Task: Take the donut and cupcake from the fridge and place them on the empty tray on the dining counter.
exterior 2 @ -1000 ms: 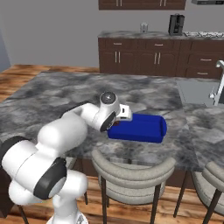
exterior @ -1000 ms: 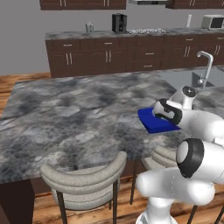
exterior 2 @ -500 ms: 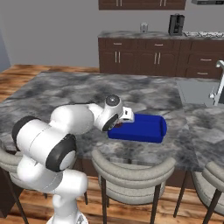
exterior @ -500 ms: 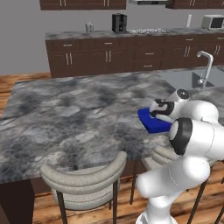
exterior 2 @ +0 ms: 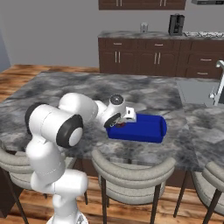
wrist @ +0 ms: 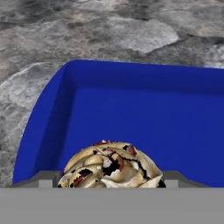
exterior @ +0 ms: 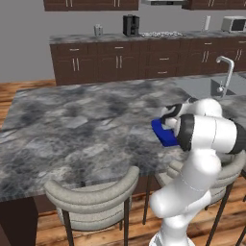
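The blue tray (wrist: pixel 144 109) lies on the dining counter (wrist: pixel 109 30), close to its near edge (exterior: pixel 166 135) (exterior 2: pixel 146 129). My gripper (exterior 2: pixel 119 124) hangs over the tray's end nearest the arm, shut on the cupcake (wrist: pixel 111 168), a tan swirl with dark red flecks. From the right base the cupcake (exterior 2: pixel 121 125) shows as a small reddish spot under the hand. In the left base view the gripper (exterior: pixel 166 120) sits just above the tray's rim. Inside, the tray is bare blue. The donut and the fridge are out of view.
Grey-backed stools (exterior: pixel 91 197) (exterior 2: pixel 131 170) line the counter's near edge below the tray. A sink with a tall faucet (exterior: pixel 226 72) is set into the counter's right end. Dark wall cabinets with a coffee machine (exterior: pixel 130 25) run along the back.
The arm's elbow and upper links have swung up and away from the cameras. The hand with the cupcake has stayed over the tray's end, shifting only slightly.
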### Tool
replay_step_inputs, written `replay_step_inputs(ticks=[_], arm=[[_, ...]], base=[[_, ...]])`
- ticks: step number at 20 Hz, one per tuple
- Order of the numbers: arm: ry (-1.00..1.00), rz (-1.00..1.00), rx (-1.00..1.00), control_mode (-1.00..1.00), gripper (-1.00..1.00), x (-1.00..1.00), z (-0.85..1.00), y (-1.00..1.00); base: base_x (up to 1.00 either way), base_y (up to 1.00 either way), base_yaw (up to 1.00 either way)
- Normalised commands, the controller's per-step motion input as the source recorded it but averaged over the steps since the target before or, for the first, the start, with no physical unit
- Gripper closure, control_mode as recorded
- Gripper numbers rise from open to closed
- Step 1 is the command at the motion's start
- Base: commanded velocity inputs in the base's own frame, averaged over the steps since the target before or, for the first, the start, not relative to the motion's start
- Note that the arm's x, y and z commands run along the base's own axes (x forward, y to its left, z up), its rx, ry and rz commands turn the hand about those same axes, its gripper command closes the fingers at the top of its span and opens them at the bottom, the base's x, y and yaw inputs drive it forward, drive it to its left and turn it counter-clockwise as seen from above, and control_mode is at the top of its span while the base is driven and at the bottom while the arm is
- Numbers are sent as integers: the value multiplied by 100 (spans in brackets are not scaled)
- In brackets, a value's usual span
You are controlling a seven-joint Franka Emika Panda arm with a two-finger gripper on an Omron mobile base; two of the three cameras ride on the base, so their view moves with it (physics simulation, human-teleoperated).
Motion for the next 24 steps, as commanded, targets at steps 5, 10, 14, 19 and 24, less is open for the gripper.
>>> replay_step_inputs(ticks=[5,10,14,19,24], arm=[[0,2,0,-100,100,34,-29,-14],[0,2,0,-100,100,33,-36,-5],[0,2,0,-100,100,33,-32,-7],[0,2,0,-100,100,34,-32,-8],[0,2,0,-100,100,38,-33,-4]], base=[[0,0,0],[0,0,0],[0,0,0],[0,0,0],[0,0,0]])
